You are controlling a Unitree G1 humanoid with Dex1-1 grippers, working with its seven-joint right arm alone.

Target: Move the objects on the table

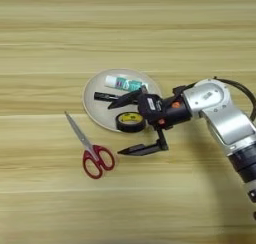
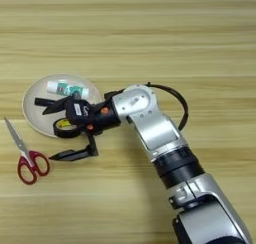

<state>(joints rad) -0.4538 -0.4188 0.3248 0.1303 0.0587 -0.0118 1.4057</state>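
Note:
A black tape ring (image 1: 131, 121) with a yellowish inside lies at the near rim of a cream round plate (image 1: 95, 107). A slim black marker pen (image 1: 102, 96) lies in the plate too. My right gripper (image 1: 115, 129) is open wide. Its upper finger reaches over the plate just behind the tape, and its lower finger (image 1: 140, 149) hovers above the table (image 1: 125, 28) in front of the plate. The tape sits between them, touched by neither as far as I can see. Red-handled scissors (image 1: 90, 149) lie shut on the table, left of the lower finger.
A white tube with a green label (image 1: 123, 83) lies at the back of the plate. My silver forearm (image 2: 150, 123) comes in from the bottom right. Bare wood stretches behind the plate and along the near side.

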